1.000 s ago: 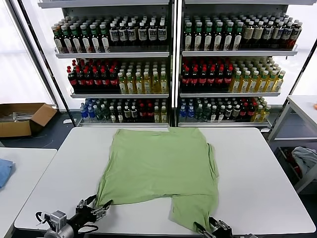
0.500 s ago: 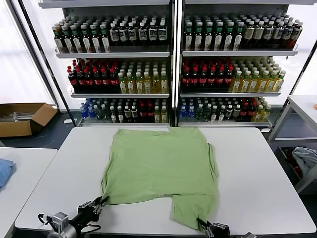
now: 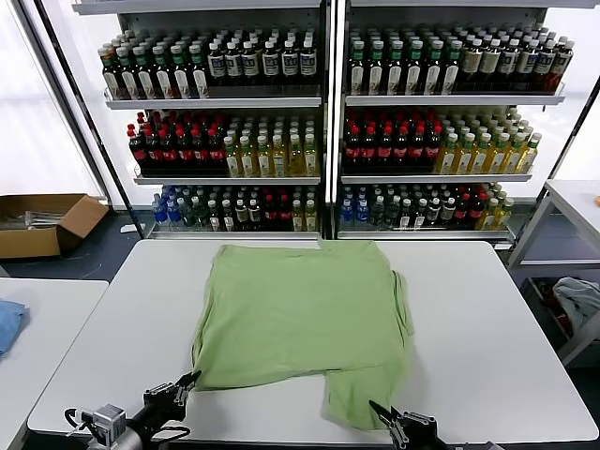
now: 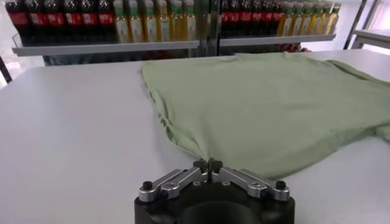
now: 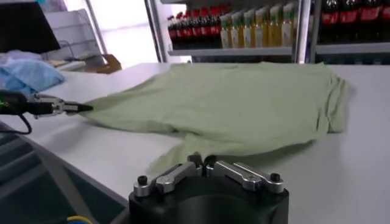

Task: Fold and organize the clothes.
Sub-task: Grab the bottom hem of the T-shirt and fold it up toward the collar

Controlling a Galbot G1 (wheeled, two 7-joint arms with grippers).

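The clothes are one light green shirt (image 3: 300, 309) spread flat on the white table (image 3: 487, 328), with no print or buttons showing. My left gripper (image 3: 190, 380) is at the table's near edge, shut on the shirt's near-left corner. In the left wrist view its fingertips (image 4: 208, 165) pinch the tip of the shirt (image 4: 268, 97). My right gripper (image 3: 380, 413) is shut on the near-right flap that hangs toward the front edge. The right wrist view shows those tips (image 5: 202, 162) closed on the shirt (image 5: 231, 97) edge, with the left gripper (image 5: 82, 108) farther off.
Shelves of bottles (image 3: 319, 122) stand behind the table. A cardboard box (image 3: 42, 223) lies on the floor at the left. A blue cloth (image 3: 7, 323) rests on a side table at the left, and a grey-white cloth (image 3: 577, 300) sits at the right.
Both grippers have closed on the shirt's near edge. The near-left corner and the near-right flap have shifted slightly with them.
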